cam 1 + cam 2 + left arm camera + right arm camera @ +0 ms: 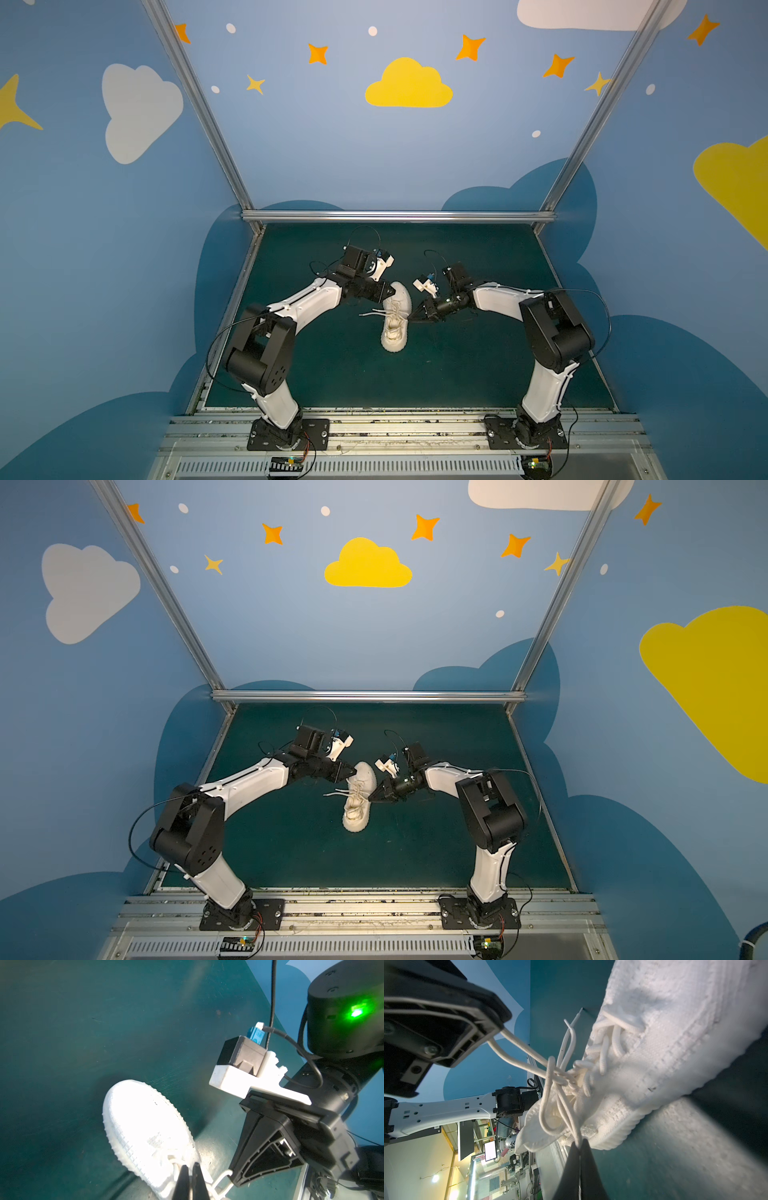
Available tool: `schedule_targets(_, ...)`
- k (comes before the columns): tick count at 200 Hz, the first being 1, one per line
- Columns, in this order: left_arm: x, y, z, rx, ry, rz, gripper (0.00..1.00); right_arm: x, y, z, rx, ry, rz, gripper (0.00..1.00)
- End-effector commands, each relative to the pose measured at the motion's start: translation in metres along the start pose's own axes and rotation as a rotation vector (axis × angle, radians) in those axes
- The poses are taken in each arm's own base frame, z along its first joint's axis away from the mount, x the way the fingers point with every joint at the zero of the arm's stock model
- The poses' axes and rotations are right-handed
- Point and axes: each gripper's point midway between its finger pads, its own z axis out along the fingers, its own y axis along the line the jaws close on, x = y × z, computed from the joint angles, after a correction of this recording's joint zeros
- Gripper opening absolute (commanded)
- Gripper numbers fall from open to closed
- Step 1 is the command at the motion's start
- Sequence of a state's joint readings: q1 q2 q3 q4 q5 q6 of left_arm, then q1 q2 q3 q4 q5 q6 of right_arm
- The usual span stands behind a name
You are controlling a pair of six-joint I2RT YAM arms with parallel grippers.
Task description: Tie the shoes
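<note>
In both top views the sneaker lies at the middle of the green table, toe toward 12 o'clock and heel toward 6. Loose ends of the laces trail toward 9 o'clock. The left gripper sits at the sneaker's 11 o'clock edge, and the right gripper is at its 3 o'clock side.

In the left wrist view, the left gripper has its jaws pressed together just over the lacing. A loop runs into the right gripper.

In the right wrist view, the right gripper is pinched tight on one loop. A second loop, stretched from a knot at the sneaker's opening, disappears into the closed left gripper.
</note>
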State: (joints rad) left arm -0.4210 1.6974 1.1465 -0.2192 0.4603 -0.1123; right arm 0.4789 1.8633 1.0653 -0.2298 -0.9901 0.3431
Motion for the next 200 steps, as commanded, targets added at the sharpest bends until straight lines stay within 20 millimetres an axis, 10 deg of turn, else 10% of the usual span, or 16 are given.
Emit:
schedule_targets(1,-0.011,0.001,-0.016,-0.031,-0.014,0.034,0.03,0.006,0.004,-0.008,0.007,-0.007,-0.013,0.0)
schedule_targets(200,-0.029,0.034,-0.037,-0.042,-0.054,-0.02,0.03,0.03,-0.021,-0.019,0.043,-0.001,0.062,0.0)
